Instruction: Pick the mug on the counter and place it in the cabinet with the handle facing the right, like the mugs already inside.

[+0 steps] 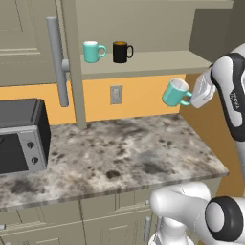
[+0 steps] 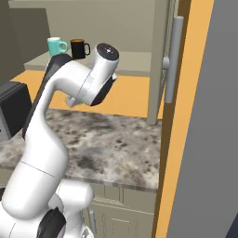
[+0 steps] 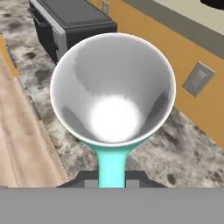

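The teal mug (image 1: 173, 93) with its white interior hangs tilted in the air above the right end of the counter (image 1: 119, 148), just below the cabinet shelf (image 1: 158, 62). My gripper (image 1: 193, 98) is shut on its handle (image 3: 111, 162), which points right toward my hand. In the hand view the mug (image 3: 113, 92) opens straight toward the camera, with my gripper (image 3: 111, 176) under it. Inside the cabinet stand a teal mug (image 1: 93, 51) and a black mug (image 1: 121, 52), handles to the right. In the right base view my arm hides the held mug.
The open cabinet door with its long grey bar (image 1: 58, 62) hangs left of the shelf. A dark toaster oven (image 1: 21, 136) sits at the counter's left end. A wall outlet (image 1: 116, 94) is on the orange backsplash. An orange side wall (image 1: 215, 129) bounds the counter on the right.
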